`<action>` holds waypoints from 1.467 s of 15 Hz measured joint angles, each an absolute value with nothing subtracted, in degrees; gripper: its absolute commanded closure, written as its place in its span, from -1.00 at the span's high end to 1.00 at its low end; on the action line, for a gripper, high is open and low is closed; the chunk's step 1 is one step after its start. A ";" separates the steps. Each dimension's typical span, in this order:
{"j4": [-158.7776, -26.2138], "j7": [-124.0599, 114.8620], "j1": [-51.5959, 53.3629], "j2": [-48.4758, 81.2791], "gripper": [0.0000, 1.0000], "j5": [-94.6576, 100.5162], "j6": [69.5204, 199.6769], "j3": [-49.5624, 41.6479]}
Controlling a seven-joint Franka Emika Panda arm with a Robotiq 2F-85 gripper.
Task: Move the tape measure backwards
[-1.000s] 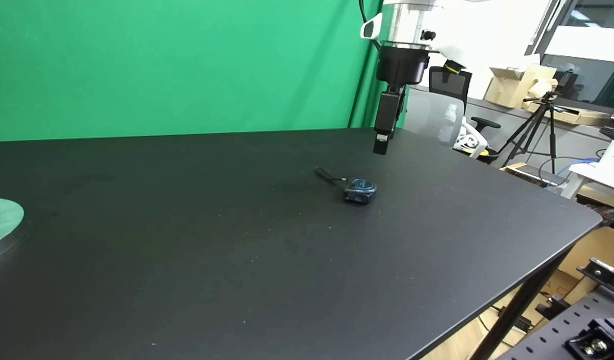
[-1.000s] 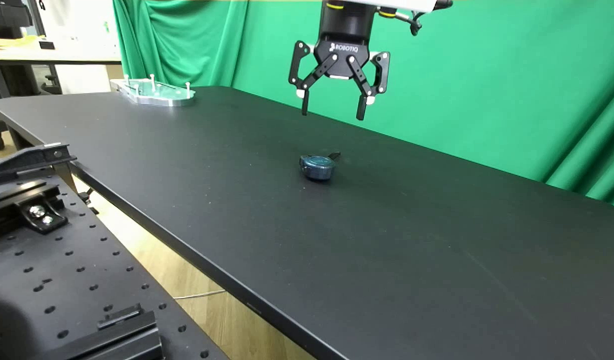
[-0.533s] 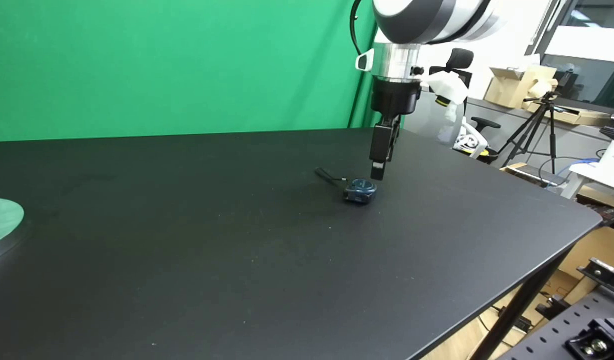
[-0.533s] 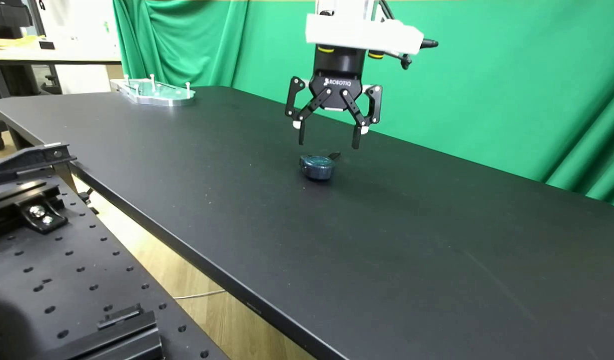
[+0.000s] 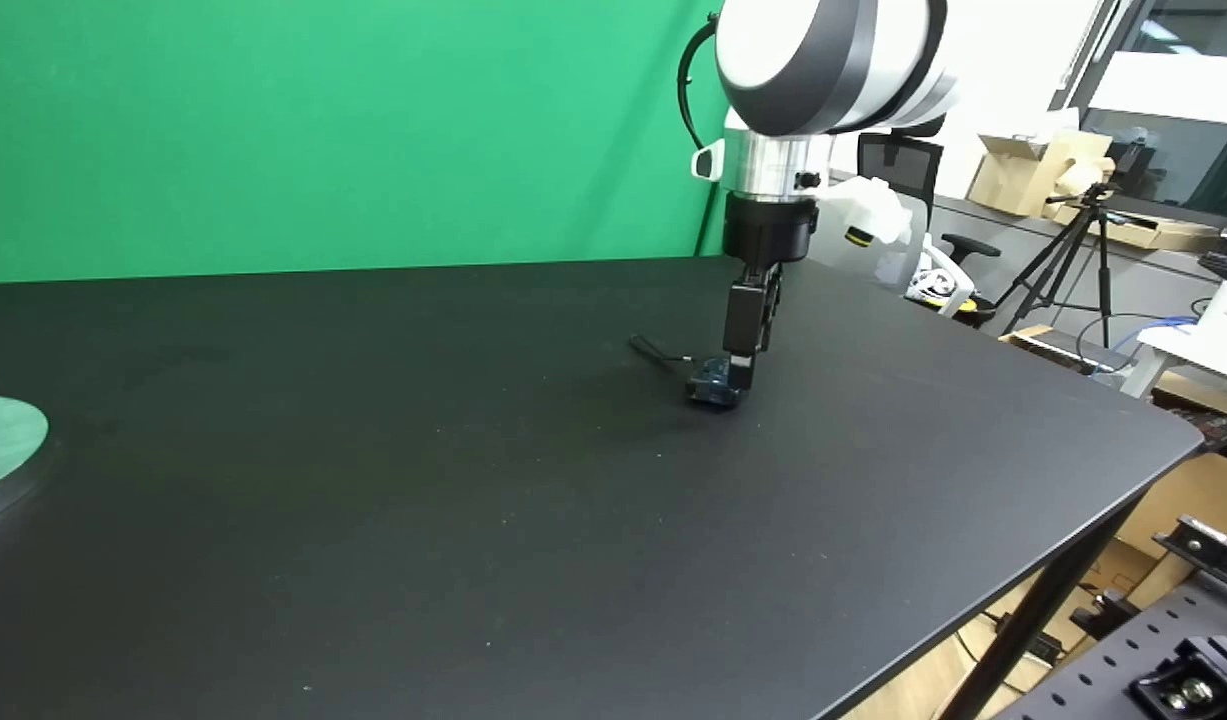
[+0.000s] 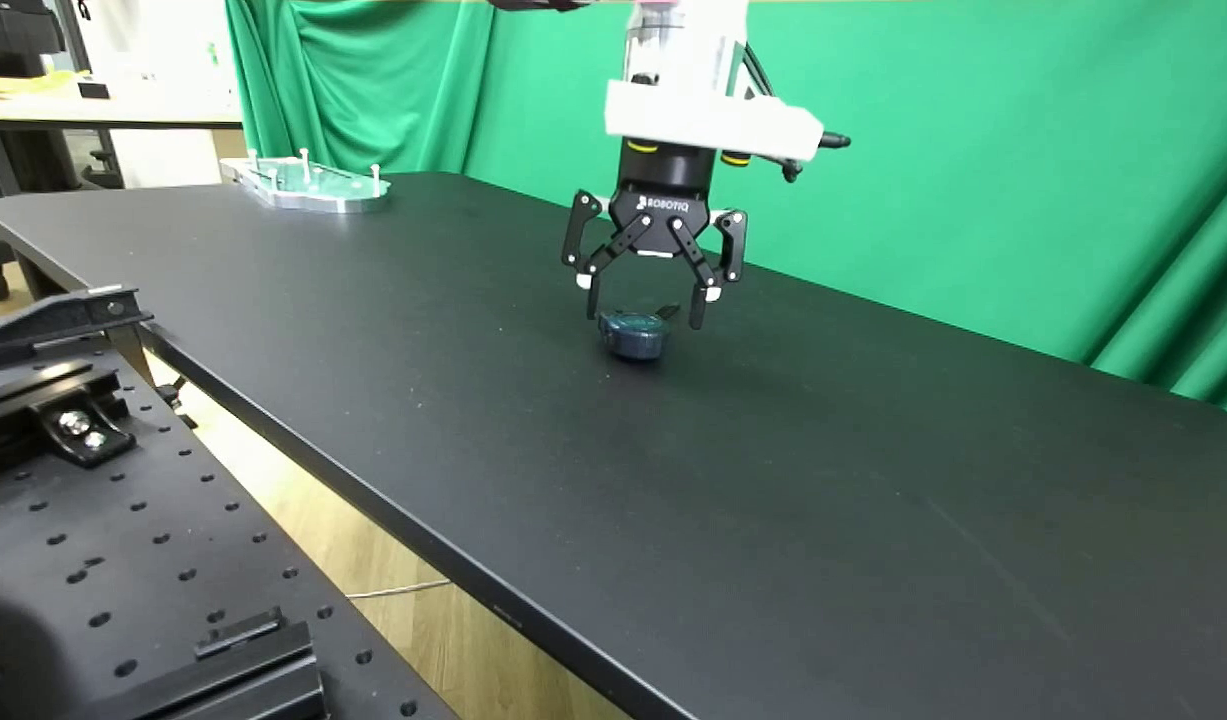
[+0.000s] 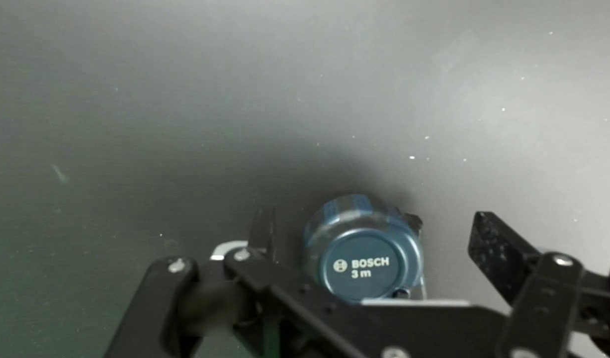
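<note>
Black table (image 6: 823,520): gripper (image 6: 644,322) straddles tape measure (image 7: 362,263), jaws apart, empty; reach seems nearly done; grip, backward move remain.

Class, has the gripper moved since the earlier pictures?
Yes: in both exterior views, the gripper has come down, nearer the black table.

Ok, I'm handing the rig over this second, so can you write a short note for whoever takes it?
Gripper: open, low over the table, holding nothing.
Tape measure: on the table, between the fingers in the wrist view, with a gap on both sides.
Done: fingers placed either side of it; no grip yet.
Left: probably close on it, move it backwards, let go. No mark for the end spot shows.
</note>
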State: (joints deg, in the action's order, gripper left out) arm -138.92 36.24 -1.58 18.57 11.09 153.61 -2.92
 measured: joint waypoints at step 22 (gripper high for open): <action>-130.63 36.73 -2.61 24.00 -0.15 11.36 146.48 1.99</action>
